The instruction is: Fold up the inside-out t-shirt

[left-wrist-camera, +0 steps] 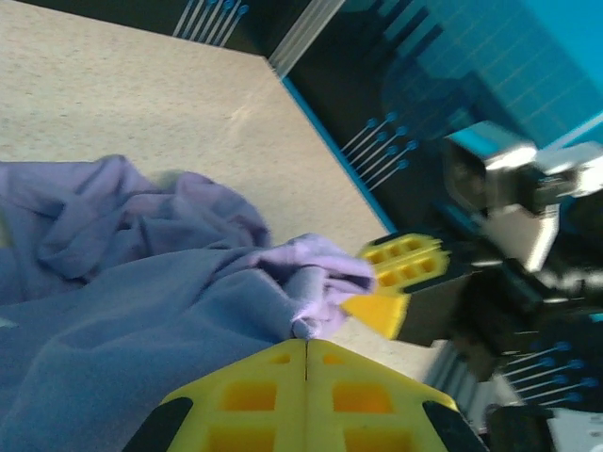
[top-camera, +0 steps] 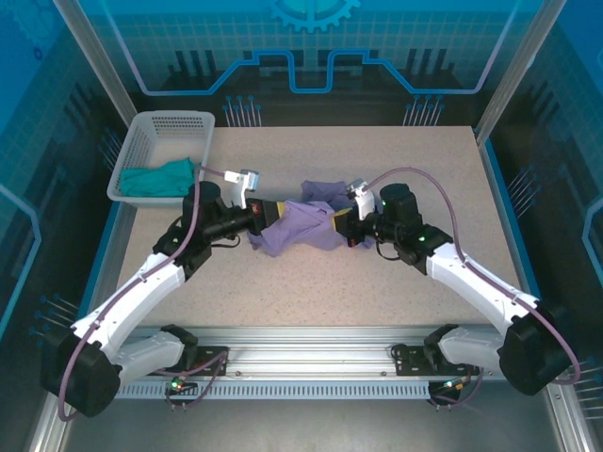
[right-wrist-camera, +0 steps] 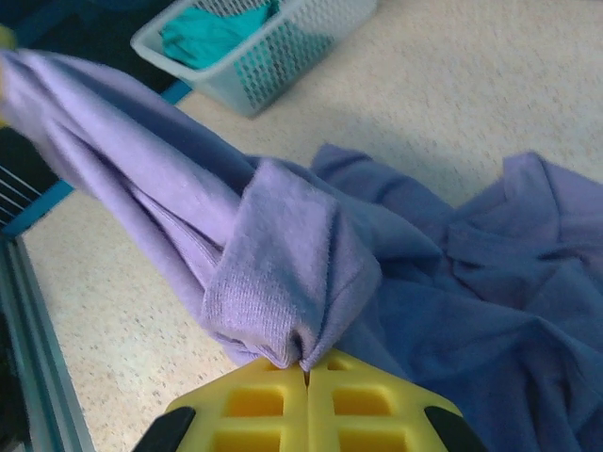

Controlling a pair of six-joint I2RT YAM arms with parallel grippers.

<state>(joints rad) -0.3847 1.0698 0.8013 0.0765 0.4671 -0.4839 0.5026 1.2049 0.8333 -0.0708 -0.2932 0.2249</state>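
**While both claws are clamped on it, the inside-out t-shirt sits bunched at mid-desk**

Where the two arms meet over the middle of the desk [top-camera: 377, 273], the inside-out t-shirt [top-camera: 301, 228] lies between them as a crumpled lavender heap. The left claw [top-camera: 271, 213] meets the heap's left end and the right claw [top-camera: 341, 224] its right end. A darker fold of the cloth spreads away from the arms, towards the far side of the desk.

In the left wrist view, the left claw's yellow fingers [left-wrist-camera: 273, 395] are pressed together, with a small roll of the cloth caught at their tips. Beyond that pinch, the right claw grips a pale wad of the same cloth just beside it.

In the right wrist view, the right claw's fingers [right-wrist-camera: 254, 405] are likewise closed tight on a gathered fold showing a hemmed edge. From this pinch a band of cloth rises up and to the left, clear of the desk. The rest of the shirt lies rumpled on the desk to the right.

No print or label can be made out in the folds.

A white mesh basket [top-camera: 162, 124] stands at the far left corner of the desk, well apart from the shirt. A teal-green garment [top-camera: 155, 179] lies inside the basket.
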